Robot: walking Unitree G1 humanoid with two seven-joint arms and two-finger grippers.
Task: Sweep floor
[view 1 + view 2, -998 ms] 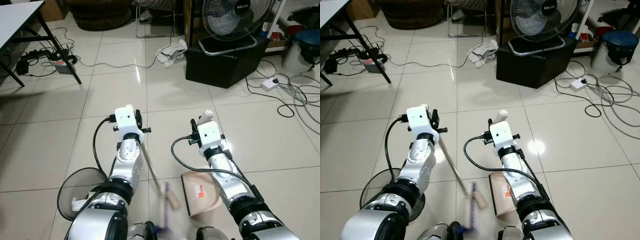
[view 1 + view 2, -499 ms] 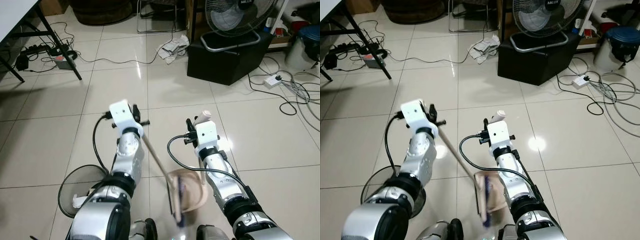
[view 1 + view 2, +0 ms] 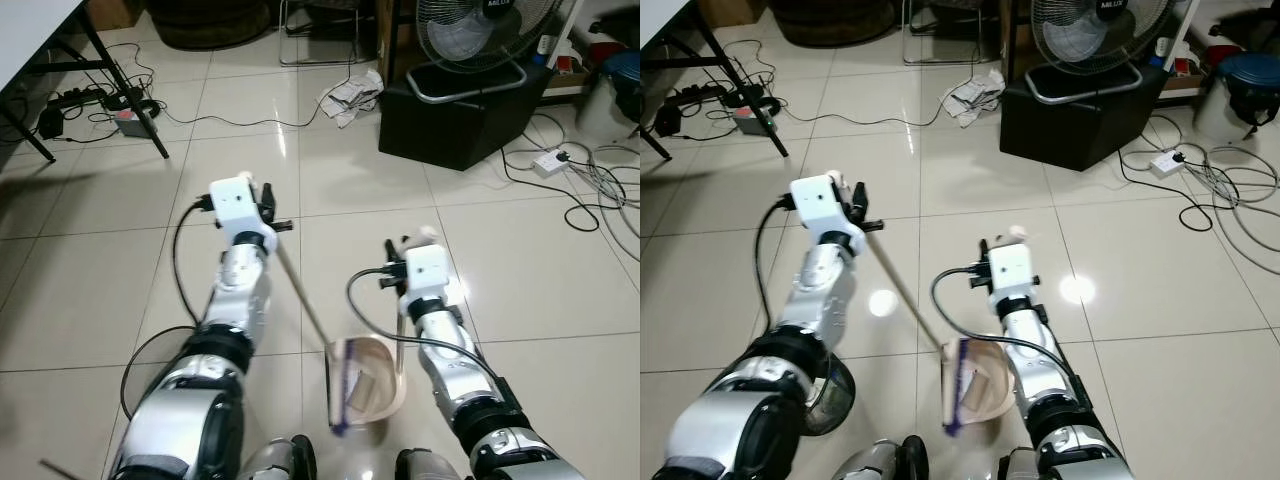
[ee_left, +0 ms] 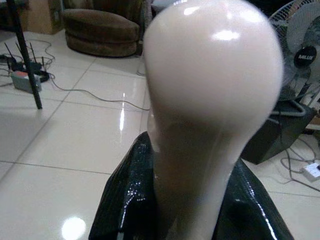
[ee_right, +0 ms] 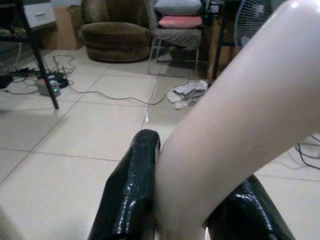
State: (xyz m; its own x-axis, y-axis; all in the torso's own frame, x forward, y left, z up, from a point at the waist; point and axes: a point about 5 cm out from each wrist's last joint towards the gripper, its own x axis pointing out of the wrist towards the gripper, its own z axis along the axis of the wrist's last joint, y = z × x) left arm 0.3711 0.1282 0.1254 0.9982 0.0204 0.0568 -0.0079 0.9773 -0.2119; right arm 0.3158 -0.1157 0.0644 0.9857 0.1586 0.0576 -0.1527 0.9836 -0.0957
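My left gripper [image 3: 262, 193] is shut on the rounded top of a cream broom handle [image 4: 210, 100], which slants down to the right. The broom head [image 3: 338, 392], with purple bristles, is blurred and sits against the open mouth of the beige dustpan [image 3: 378, 380] on the tiles between my arms. My right gripper [image 3: 420, 238] is shut on the cream dustpan handle [image 5: 235, 125], with a black finger [image 5: 131, 190] pressed against each side of it.
A black wire bin [image 3: 152, 352] stands on the floor by my left arm. Ahead are a fan on a black box [image 3: 462, 110], a crumpled cloth [image 3: 350, 95], cables and a power strip [image 3: 555, 160] at right, and table legs [image 3: 130, 90] at left.
The broom head has swept from the left of the dustpan to its mouth. My left gripper has shifted left and away from me. The camera has also moved slightly.
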